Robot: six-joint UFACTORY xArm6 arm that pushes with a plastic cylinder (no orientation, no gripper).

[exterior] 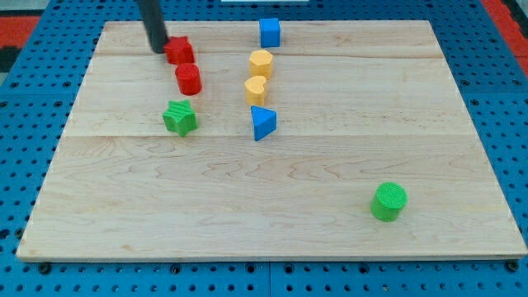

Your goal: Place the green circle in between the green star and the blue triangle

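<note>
The green circle lies near the view's bottom right of the wooden board. The green star sits left of centre. The blue triangle sits about level with it, to its right, with a gap between them. My tip is at the view's top left, touching or just left of a red block, far from the green circle.
A red cylinder lies just above the green star. A yellow hexagon and a yellow heart stand in a column above the blue triangle. A blue cube sits at the top edge.
</note>
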